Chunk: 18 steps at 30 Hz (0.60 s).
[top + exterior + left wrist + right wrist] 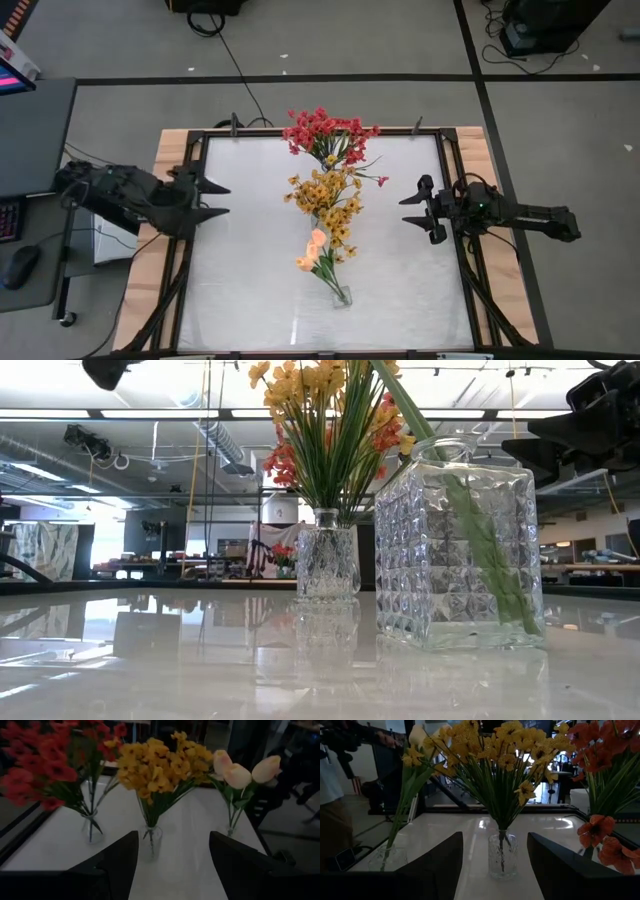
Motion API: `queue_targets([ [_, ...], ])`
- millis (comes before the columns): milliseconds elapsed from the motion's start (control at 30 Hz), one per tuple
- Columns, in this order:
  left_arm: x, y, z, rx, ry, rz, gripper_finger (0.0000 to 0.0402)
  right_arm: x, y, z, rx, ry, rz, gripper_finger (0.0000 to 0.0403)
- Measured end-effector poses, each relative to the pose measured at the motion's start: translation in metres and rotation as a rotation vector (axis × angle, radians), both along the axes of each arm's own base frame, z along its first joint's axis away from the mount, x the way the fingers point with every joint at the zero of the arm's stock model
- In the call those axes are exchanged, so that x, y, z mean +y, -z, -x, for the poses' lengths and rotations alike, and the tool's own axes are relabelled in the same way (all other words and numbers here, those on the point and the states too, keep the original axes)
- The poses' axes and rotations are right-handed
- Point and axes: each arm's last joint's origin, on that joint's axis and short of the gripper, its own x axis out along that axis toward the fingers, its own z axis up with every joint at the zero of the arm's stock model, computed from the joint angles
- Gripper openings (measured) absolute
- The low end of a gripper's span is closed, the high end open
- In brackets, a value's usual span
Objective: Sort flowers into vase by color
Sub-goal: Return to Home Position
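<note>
Overhead, the white counter [250, 290] carries three bunches in one row down its middle: red blossom sprigs [325, 132] at the far edge, yellow-orange blossom sprigs [325, 195] in the centre, and pale peach tulip buds [315, 250] nearest, leaning out of a clear square glass vase [340, 293]. The left pincer [222, 200] and the right pincer [408, 211] face that row from opposite sides, both spread, holding nothing and apart from the blooms; the right one looks slightly nearer. The row's long axis runs crosswise to both pincers, so I judge that a retreat to rest is a plain pull outward, away from the flowers. The other two vases are hidden under their blooms here. At counter level, the square vase stands nearest with green stems inside, its buds cut off above. A smaller cut-glass vase [327, 565] behind it holds the yellow-orange sprigs upright, and the red bunch's vase is hidden. From the left wrist, all three bunches stand upright beyond the spread fingers [120, 860], and the tulip vase is hard to make out. From the right wrist, the fingers [445, 860] are likewise apart; the yellow-orange bunch stands straight ahead, and the red bunch's vase is hidden behind its low blooms.
</note>
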Motion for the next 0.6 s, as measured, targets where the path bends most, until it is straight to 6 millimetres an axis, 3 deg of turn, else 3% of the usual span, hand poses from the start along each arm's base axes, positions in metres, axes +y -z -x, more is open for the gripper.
queue_targets([
  [233,0.016,0.002,0.036,-0.083,-0.053,0.028,0.0249,0.0,0.0,0.0,0.001,0.0,0.0,0.0229],
  [367,0.022,0.016,0.051,-0.15,-0.093,0.047,0.0249,0.0,0.0,0.0,0.001,0.0,0.0,0.0229],
  [600,0.024,0.04,0.051,-0.264,-0.159,0.073,0.0249,0.0,0.0,0.0,0.001,0.0,0.0,0.0229],
])
